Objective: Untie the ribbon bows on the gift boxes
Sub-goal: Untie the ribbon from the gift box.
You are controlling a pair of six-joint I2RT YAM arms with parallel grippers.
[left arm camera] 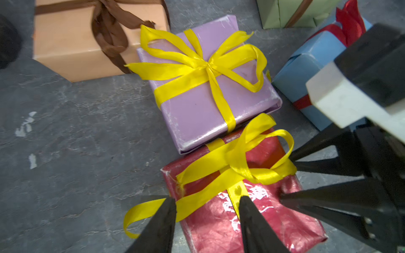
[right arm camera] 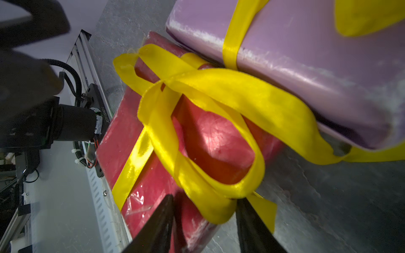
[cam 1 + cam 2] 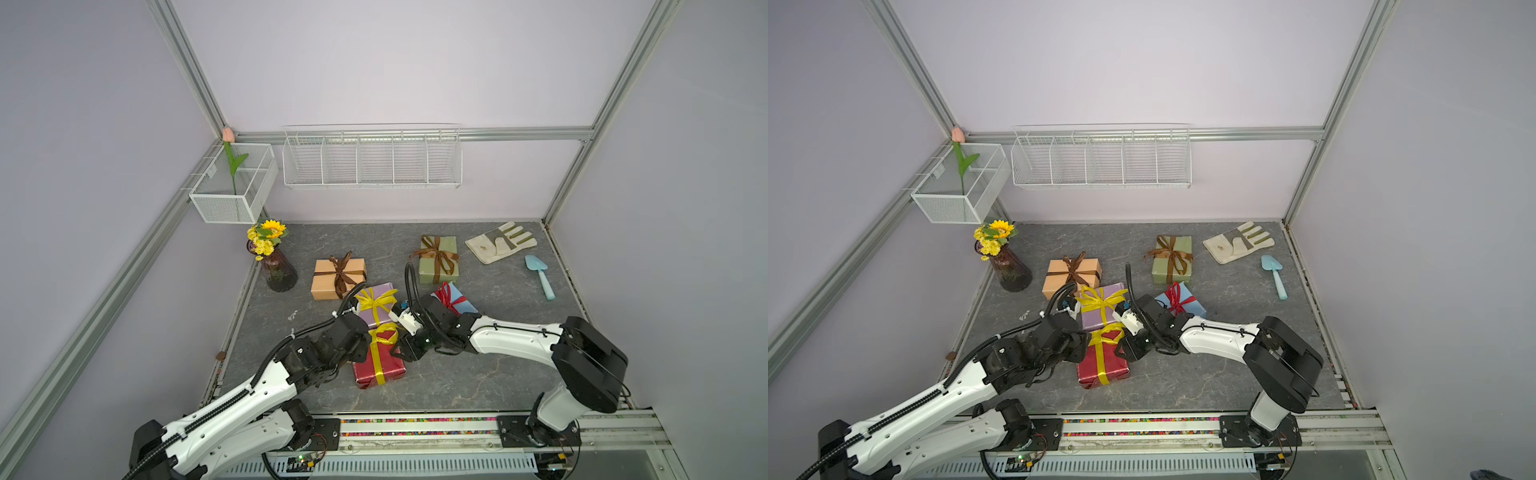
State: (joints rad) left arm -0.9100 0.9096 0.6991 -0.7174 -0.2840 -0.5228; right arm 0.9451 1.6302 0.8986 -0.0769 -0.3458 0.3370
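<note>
The red gift box (image 3: 380, 368) lies at the front of the group, and its yellow ribbon bow (image 3: 384, 334) is still looped, with a loose tail. From the left, my left gripper (image 1: 207, 203) is open over that box's near edge, and a tail of the bow (image 1: 238, 162) runs across its gap. On the other side my right gripper (image 2: 205, 203) is open, with one bow loop (image 2: 219, 197) lying between its fingertips. Touching the red box from behind is the lilac box (image 3: 376, 318), whose yellow bow (image 3: 376, 300) is tied. The tan-orange box (image 3: 328, 282), the olive box (image 3: 438, 266) and the light blue box (image 3: 463, 302) keep their bows.
A dark vase of yellow flowers (image 3: 278, 270) stands at the back left of the mat. A work glove (image 3: 498, 245) and a blue trowel (image 3: 540, 274) lie at the back right. Two white wire baskets (image 3: 372, 160) (image 3: 235, 183) hang on the walls.
</note>
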